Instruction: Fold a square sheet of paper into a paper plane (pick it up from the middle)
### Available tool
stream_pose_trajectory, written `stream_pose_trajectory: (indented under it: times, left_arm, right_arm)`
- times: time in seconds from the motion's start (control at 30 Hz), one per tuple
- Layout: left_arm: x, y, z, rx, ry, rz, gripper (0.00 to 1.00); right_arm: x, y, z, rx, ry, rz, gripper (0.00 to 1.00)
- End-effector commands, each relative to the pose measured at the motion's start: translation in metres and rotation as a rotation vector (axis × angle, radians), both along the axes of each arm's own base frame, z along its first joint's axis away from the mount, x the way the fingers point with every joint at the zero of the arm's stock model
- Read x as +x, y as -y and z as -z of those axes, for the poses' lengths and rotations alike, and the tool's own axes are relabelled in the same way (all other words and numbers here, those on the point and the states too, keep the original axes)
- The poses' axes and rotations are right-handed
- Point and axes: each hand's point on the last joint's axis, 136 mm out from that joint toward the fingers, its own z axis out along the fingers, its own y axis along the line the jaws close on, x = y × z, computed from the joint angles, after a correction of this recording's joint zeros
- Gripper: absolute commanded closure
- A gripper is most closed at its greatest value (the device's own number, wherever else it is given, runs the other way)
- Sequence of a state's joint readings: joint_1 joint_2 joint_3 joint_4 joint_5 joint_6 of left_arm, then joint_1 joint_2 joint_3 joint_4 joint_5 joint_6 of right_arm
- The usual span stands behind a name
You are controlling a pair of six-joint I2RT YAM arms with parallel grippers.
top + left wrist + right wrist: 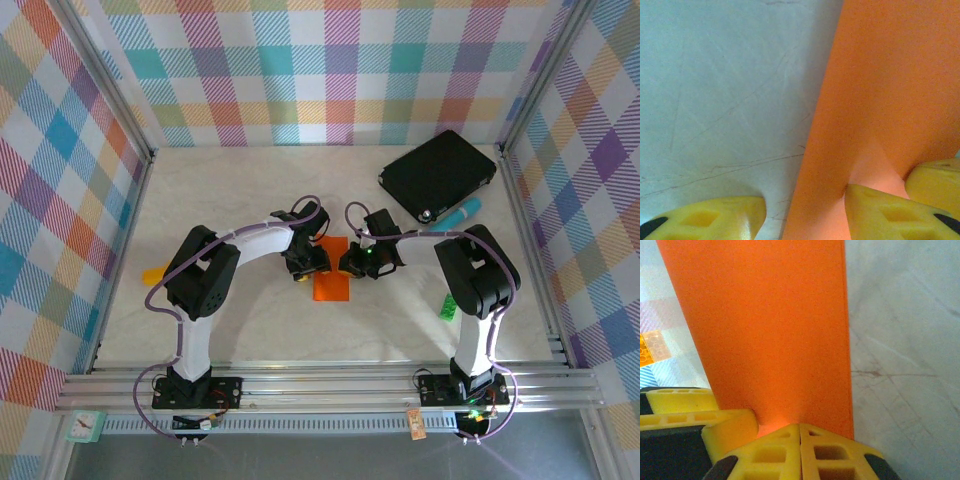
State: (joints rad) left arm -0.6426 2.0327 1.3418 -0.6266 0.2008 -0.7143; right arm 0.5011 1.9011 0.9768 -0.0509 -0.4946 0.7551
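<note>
A black rectangular pad (437,175) lay far right on the pale surface (250,320), a cyan stick (464,211) just beside it; a small green block (449,305) sat nearer

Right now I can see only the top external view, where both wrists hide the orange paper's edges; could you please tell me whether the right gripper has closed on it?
Observer: Yes. In the right wrist view the right gripper is shut, and its yellow tips meet on the near edge of the orange paper.
Operator: Thank you. Is the left gripper gripping as well?
Observer: No. In the left wrist view the left gripper is open. One finger sits over the bare table beside the paper's edge, and the other presses on the paper's face, dimpling it.
</note>
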Motion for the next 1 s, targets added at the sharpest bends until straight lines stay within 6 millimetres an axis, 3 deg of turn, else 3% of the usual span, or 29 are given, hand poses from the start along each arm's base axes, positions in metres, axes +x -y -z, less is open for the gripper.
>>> stream_pose_trajectory:
  times: [0.0,0.07,0.2,0.33,0.43,0.57,0.7,0.83,0.97]
  left_arm:
    - [-0.048,-0.015,0.110,0.072,-0.177,0.018,0.49]
    - [-0.039,-0.006,0.094,0.010,-0.158,0.005,0.50]
    - [-0.004,0.008,0.039,-0.117,-0.053,-0.023,0.50]
    - [0.021,0.001,-0.012,-0.187,0.053,-0.064,0.49]
    - [0.027,-0.008,-0.036,-0.211,0.106,-0.075,0.49]
    - [0.030,-0.004,-0.058,-0.277,0.168,-0.059,0.53]
    - [0.032,0.013,-0.075,-0.403,0.224,-0.054,0.69]
    - [0.026,0.032,-0.078,-0.486,0.217,-0.021,0.85]
    - [0.020,0.042,-0.065,-0.482,0.182,-0.006,0.96]
  right_arm:
    - [-0.032,0.035,0.052,-0.209,-0.139,0.004,0.94]
    - [-0.040,0.045,0.063,-0.260,-0.159,0.008,0.96]
    - [-0.055,0.056,0.082,-0.306,-0.200,-0.010,0.98]
    - [-0.066,0.068,0.096,-0.359,-0.223,-0.021,0.99]
    - [-0.071,0.073,0.103,-0.381,-0.228,-0.026,1.00]
    - [-0.074,0.077,0.109,-0.397,-0.235,-0.027,1.00]
    - [-0.078,0.080,0.114,-0.404,-0.247,-0.022,1.00]
    - [-0.083,0.082,0.119,-0.412,-0.262,-0.017,1.00]
    - [-0.086,0.085,0.122,-0.420,-0.268,-0.018,1.00]
